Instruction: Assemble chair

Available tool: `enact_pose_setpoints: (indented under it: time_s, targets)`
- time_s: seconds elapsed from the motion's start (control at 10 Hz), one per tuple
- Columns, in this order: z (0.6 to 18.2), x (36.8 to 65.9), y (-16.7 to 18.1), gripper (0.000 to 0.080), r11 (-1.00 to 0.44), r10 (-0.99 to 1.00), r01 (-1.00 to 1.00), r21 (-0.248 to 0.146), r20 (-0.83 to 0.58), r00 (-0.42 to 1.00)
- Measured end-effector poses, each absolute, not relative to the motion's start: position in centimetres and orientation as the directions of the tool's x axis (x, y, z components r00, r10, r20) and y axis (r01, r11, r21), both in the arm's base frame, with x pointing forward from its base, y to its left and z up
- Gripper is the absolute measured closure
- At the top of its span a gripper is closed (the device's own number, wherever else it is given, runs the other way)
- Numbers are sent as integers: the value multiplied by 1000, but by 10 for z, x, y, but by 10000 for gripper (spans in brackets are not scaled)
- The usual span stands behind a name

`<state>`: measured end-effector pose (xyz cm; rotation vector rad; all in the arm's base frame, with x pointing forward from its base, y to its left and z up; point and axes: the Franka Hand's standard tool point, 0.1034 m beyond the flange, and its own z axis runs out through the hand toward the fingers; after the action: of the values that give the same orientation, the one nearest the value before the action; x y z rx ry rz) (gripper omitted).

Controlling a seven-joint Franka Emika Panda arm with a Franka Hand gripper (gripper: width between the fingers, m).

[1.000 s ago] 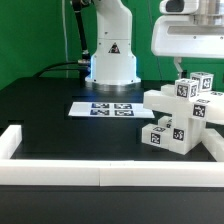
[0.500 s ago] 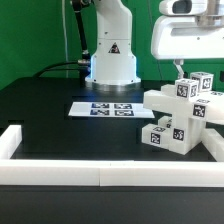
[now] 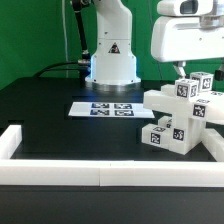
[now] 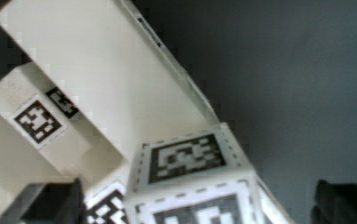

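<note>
The partly built chair (image 3: 180, 115), a cluster of chunky white blocks with black-and-white tags, stands on the black table at the exterior view's right. My gripper (image 3: 180, 70) hangs just above its upper tagged block (image 3: 200, 83). In the wrist view that tagged block (image 4: 189, 160) lies between my dark fingers (image 4: 47, 205), with a clear gap to the far finger, so the gripper (image 4: 196, 205) is open and astride it. A long white chair piece (image 4: 104, 60) with another tag runs away from the block.
The marker board (image 3: 103, 108) lies flat mid-table in front of the robot base (image 3: 112, 55). White border rails (image 3: 60, 178) run along the front edge and turn up at the left corner (image 3: 10, 140).
My hand has turned in place over the chair's top block. The chair and the marker board have not moved.
</note>
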<state>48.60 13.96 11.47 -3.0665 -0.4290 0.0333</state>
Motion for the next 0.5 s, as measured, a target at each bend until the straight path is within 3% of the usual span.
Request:
enact_pose_setpoints:
  time_s: [0.1,0.2,0.3,0.5]
  targets:
    - [115,486,140,264,-961,275,274,-48,-15,961]
    - [115,486,140,437,-961,275,274,-48,-15,961]
    - [115,486,140,514,-961,275,274,-48,-15,961]
    - [115,486,140,514,-967,250,249,-47,-16,968]
